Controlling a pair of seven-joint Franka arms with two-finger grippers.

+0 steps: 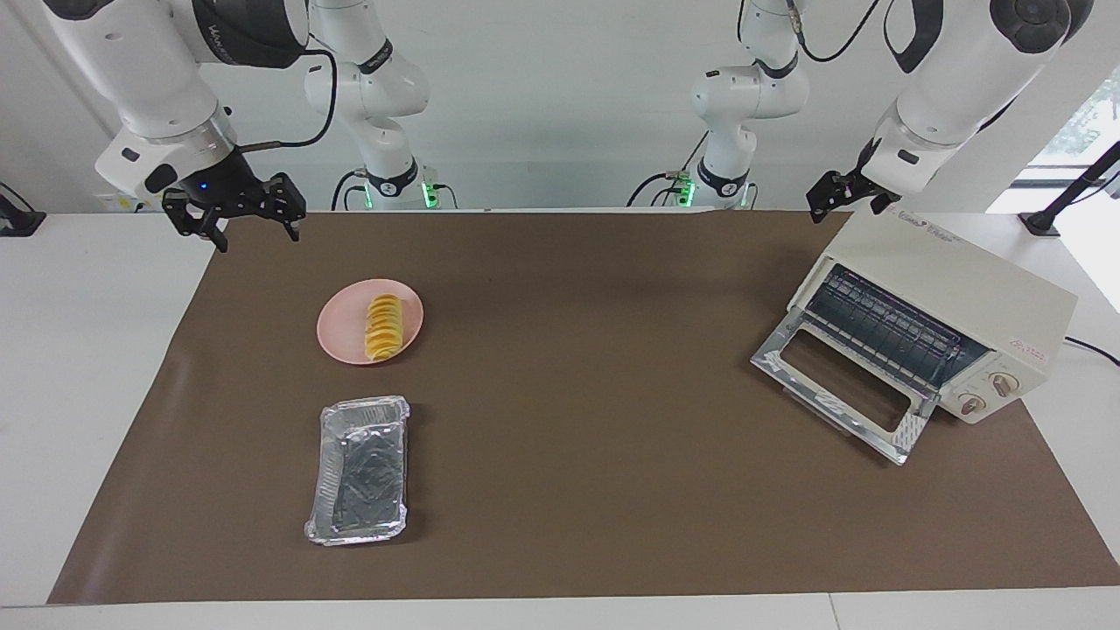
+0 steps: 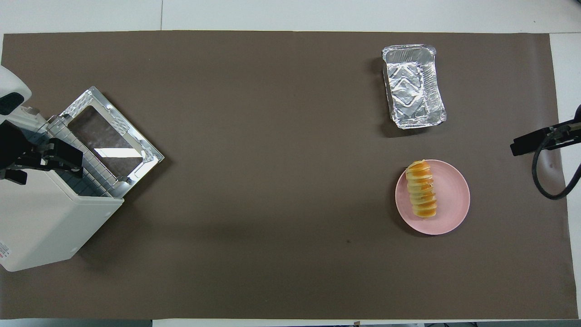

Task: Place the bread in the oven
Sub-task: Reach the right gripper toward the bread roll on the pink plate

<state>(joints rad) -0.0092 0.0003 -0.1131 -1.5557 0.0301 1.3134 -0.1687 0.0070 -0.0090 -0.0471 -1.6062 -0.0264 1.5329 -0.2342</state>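
Both claws apart: right claw point(image 1: 234, 219) should grip bread point(image 1: 383, 327) crosswise on plate point(image 1: 337, 337); left claw point(image 1: 840, 194) hovers above the open oven point(image 1: 927, 328).

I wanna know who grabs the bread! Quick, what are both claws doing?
Left gripper: open, empty, over the oven.
Right gripper: open, empty, waiting.

In the overhead view the oven point(image 2: 50, 227) runs off the picture's nine-o'clock edge, the left hand point(image 2: 43, 161) covering part of its rack. At three o'clock the right hand point(image 2: 538, 141) is cut off there. The oven's knob markings are too small to read.
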